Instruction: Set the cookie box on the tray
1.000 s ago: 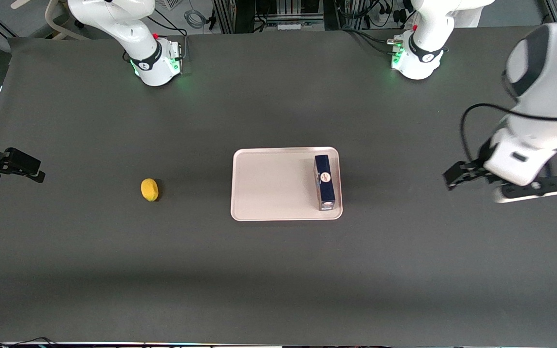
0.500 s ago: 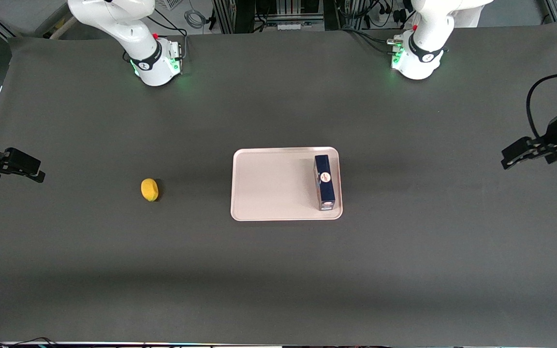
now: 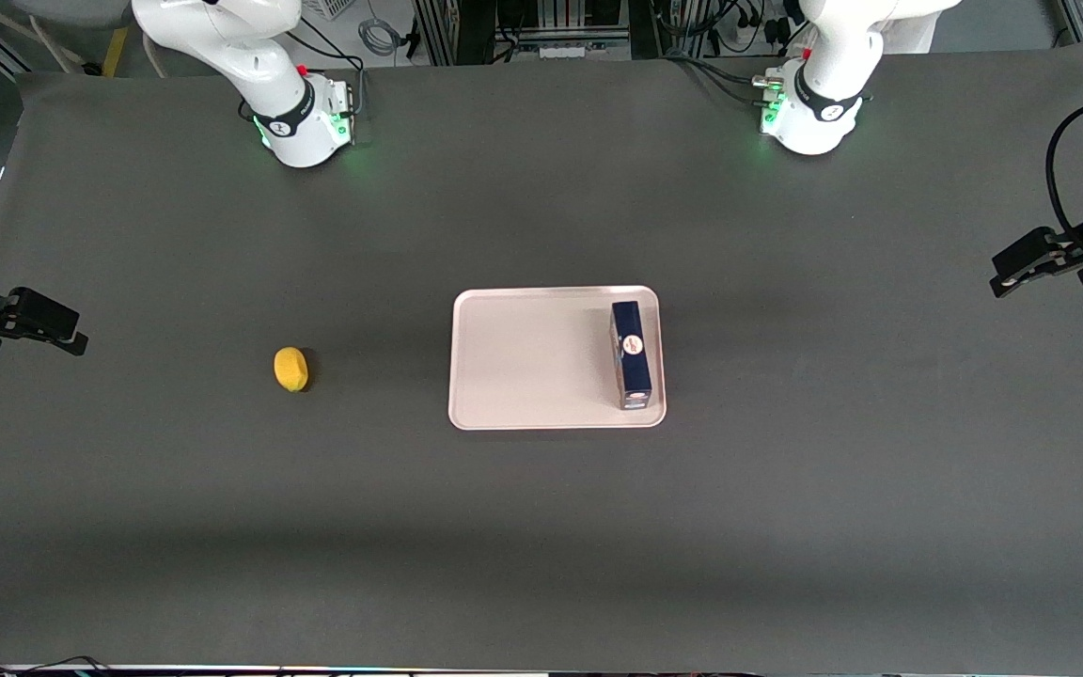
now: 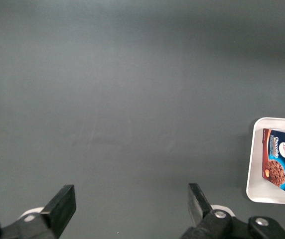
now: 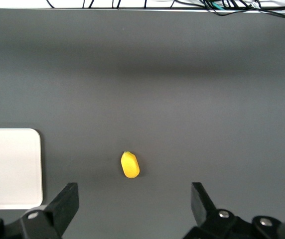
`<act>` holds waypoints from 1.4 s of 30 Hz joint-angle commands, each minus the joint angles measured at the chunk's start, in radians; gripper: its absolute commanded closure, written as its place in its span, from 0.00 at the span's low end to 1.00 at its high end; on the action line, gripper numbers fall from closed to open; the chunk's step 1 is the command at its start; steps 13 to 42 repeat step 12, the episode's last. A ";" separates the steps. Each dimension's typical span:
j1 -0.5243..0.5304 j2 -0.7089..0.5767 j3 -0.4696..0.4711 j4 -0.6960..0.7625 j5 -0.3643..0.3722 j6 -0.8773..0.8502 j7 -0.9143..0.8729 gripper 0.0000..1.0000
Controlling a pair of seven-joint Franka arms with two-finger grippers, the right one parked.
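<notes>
My claw is hanging wide open and holding nothing above the bare bench, well apart from the tray, toward my own end. The cookie box is standing on its narrow edge on the tray, just inside the rim nearest me.

Left arm seen at the right edge of the front frame, mostly cropped, black cable looped above the wrist, gripper held out sideways at mid-height, fingers spread wide apart, nothing held between them
</notes>
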 commanded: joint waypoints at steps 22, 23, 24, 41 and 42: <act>-0.037 -0.006 0.011 -0.013 0.003 -0.014 0.072 0.00; -0.037 -0.006 0.011 -0.013 0.003 -0.014 0.072 0.00; -0.037 -0.006 0.011 -0.013 0.003 -0.014 0.072 0.00; -0.037 -0.006 0.011 -0.013 0.003 -0.014 0.072 0.00; -0.037 -0.006 0.011 -0.013 0.003 -0.014 0.072 0.00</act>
